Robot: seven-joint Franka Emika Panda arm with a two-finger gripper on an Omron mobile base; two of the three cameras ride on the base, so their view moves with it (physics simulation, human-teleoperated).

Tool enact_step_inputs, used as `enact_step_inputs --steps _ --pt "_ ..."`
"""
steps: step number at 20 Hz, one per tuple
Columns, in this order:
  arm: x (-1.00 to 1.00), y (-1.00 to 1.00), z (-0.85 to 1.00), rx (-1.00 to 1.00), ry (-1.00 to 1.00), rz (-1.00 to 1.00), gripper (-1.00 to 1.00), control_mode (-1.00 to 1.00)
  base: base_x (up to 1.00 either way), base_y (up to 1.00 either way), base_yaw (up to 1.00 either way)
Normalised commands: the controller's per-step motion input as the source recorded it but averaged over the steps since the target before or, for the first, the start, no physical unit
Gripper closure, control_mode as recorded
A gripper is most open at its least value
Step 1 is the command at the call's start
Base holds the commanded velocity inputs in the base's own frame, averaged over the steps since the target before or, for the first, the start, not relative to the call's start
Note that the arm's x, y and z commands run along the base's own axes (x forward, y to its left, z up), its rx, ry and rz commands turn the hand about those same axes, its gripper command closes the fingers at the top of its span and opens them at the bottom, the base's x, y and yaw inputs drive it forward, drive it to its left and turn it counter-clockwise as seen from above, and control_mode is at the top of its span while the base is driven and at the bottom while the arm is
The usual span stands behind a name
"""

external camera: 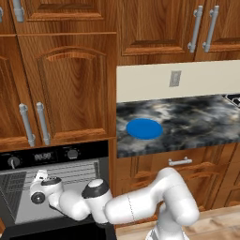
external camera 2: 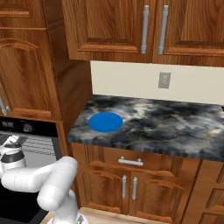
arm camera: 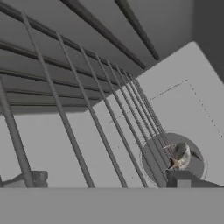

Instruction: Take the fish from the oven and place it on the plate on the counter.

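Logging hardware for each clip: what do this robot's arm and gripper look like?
The arm is glossy white, built of rounded tubular links with dark caps at the joints. The hand is white with a dark round end; its fingers are small and grey. No cables or markings visible.

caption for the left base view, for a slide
White arm reaching its gripper into the open oven, with the blue plate bare on the marbled counter.

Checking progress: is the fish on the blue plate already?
No, the blue plate lies bare on the counter.
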Motion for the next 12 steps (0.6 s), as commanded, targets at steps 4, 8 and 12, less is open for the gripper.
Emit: enact_step_inputs --steps 4,8,12 --pt "0.27 0.08 -1.0 0.08 -0.21 0.0 -1.0 -1.0 0.0 0.0 0.0" --pt "0.19 0.15 -1.0 0.08 -0.23 -0.02 -1.0 -1.0 0.0 0.0 0.0" --pt "-0.08 -0.24 -1.0 0.23 -0.34 -0.1 -1.0 -1.0 0.0 0.0 0.0"
